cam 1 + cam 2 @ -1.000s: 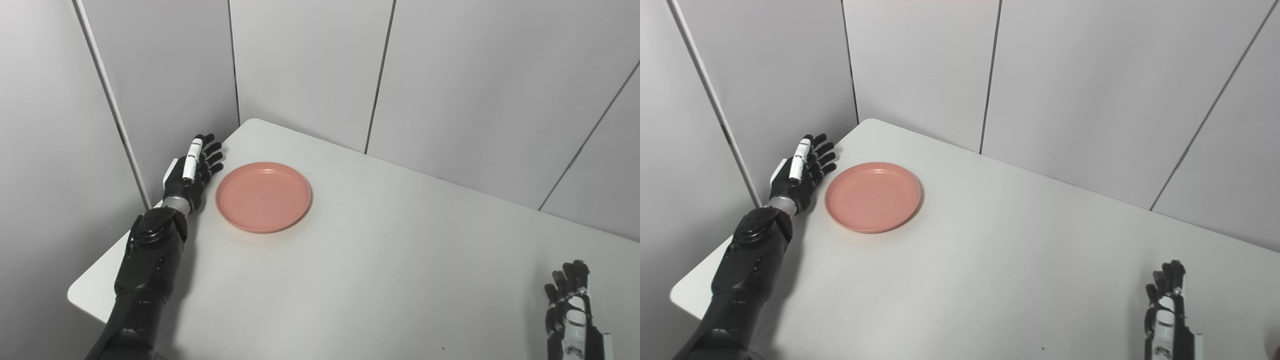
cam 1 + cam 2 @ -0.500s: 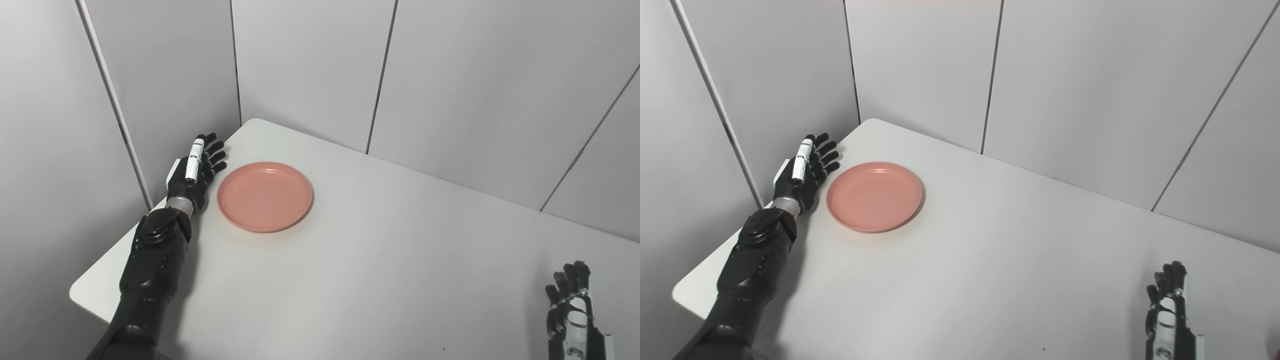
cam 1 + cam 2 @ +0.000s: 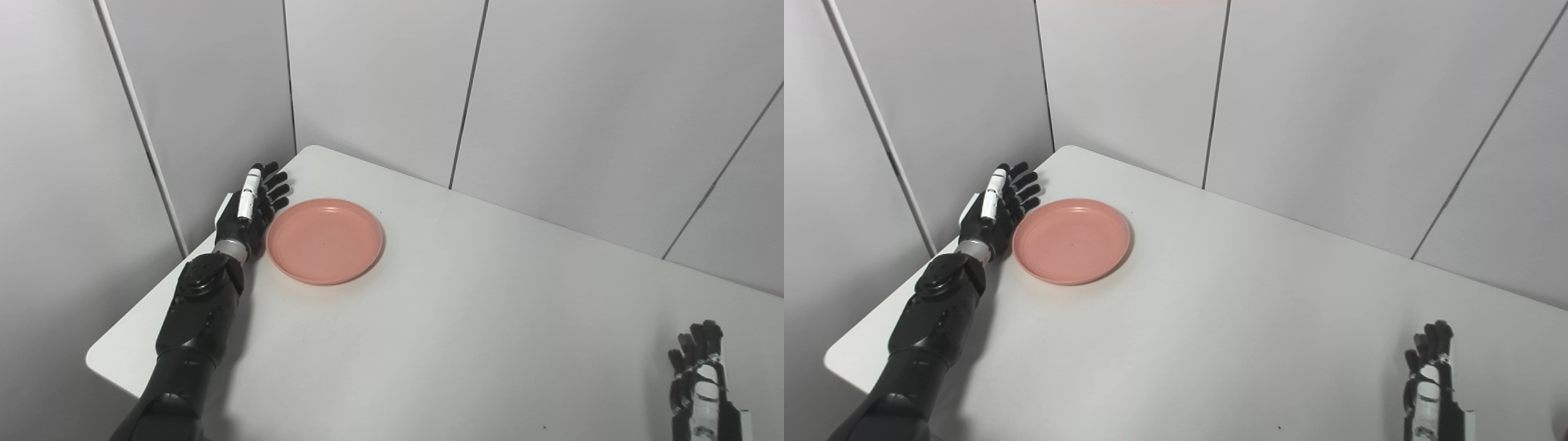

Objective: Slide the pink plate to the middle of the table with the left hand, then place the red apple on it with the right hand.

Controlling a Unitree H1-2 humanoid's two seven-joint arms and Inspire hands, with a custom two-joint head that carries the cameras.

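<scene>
- Walls [image 3: 582,104]: pale grey panels with dark seams stand beyond both hands, closing off the table's far side and the side outward of the left hand.
- Table [image 3: 459,343]: a white top with a rounded far corner just beyond the left hand's fingertips; both arms come over its near edge, and the wide stretch between the two hands is bare.
- Left arm [image 3: 196,318]: black, reaching forward along the table's left edge up to the wrist behind the left hand.
- Plate [image 3: 325,240]: pink, round and shallow, lying flat on the table just inward of the left hand, on its palm side. Its rim is at the hand's palm edge; whether the two touch cannot be told. It holds nothing, and it is well apart from the right hand, far across the table from it.
- Left hand [image 3: 248,211]: set on edge at the table's left border, palm turned toward the plate, fingers straight, spread a little and pointing away from the robot, a white strip along its upper side. It grips nothing.
- Right hand [image 3: 701,383]: low at the near right, only partly inside the views, fingers pointing up and a little apart, nothing in it.
- Apple: a dim reddish sliver at the right eye view's lower right edge, outward of the right hand, is too cut off to identify.
</scene>
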